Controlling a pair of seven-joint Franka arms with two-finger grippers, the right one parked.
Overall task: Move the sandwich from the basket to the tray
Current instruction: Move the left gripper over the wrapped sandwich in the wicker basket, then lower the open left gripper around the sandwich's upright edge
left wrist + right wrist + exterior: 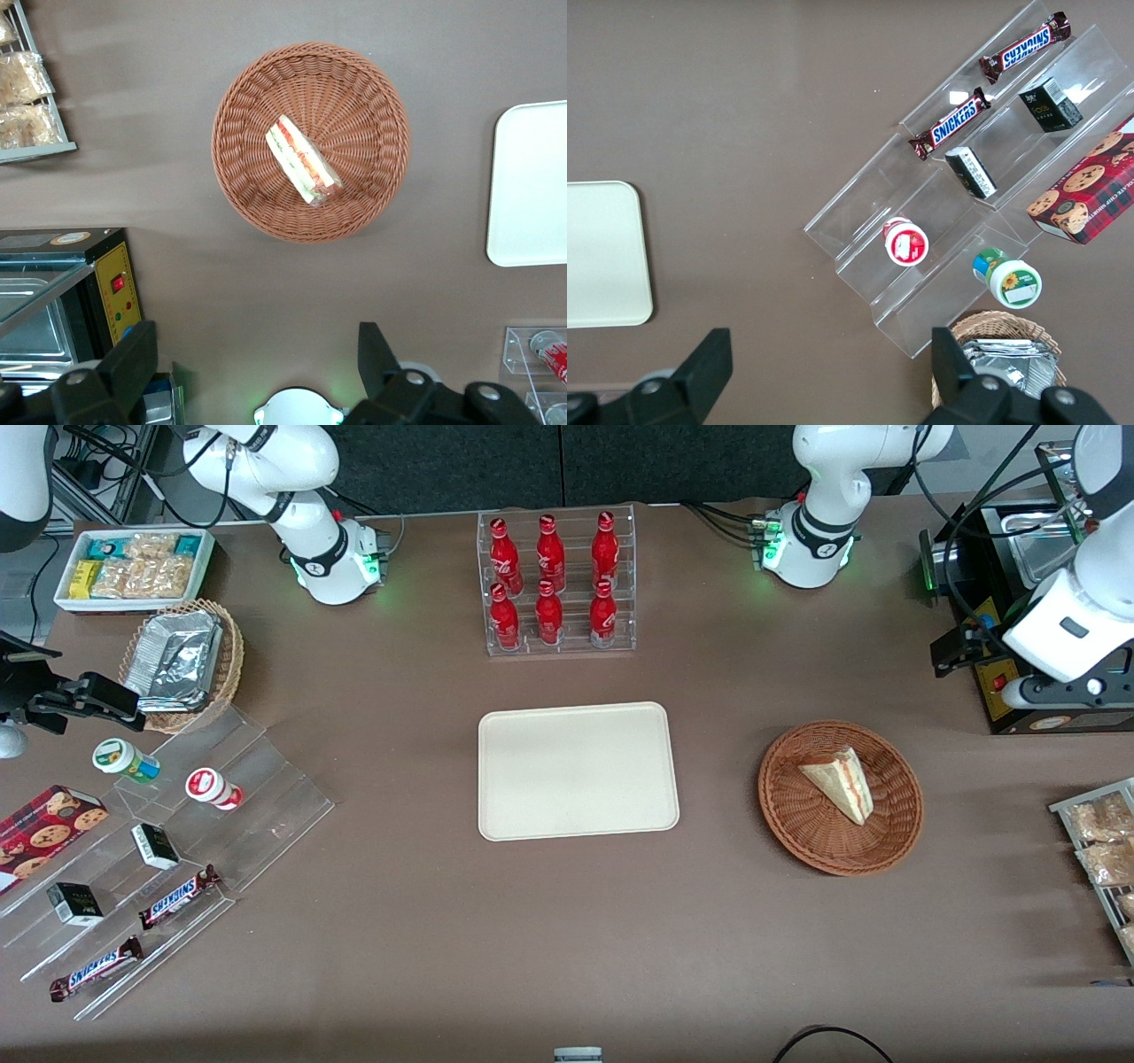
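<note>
Triangular white-bread sandwich [840, 781] inside round reddish-brown wicker basket [802, 815] | cream rectangular tray [578, 771] at basket's nine o'clock | left gripper [252, 359] spread wide, high above table.

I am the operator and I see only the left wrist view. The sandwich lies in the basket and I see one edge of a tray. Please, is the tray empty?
Observer: Yes. In the front view the whole tray shows, with nothing on it.
Operator: What stands next to the tray, away from the front camera?
Observer: A clear rack of red bottles, farther from the front camera than the tray.
Operator: And where is my gripper compared to the basket?
Observer: The gripper is open and high. The front view shows the left arm's wrist above the black machine, farther from the camera than the basket holding the sandwich.
</note>
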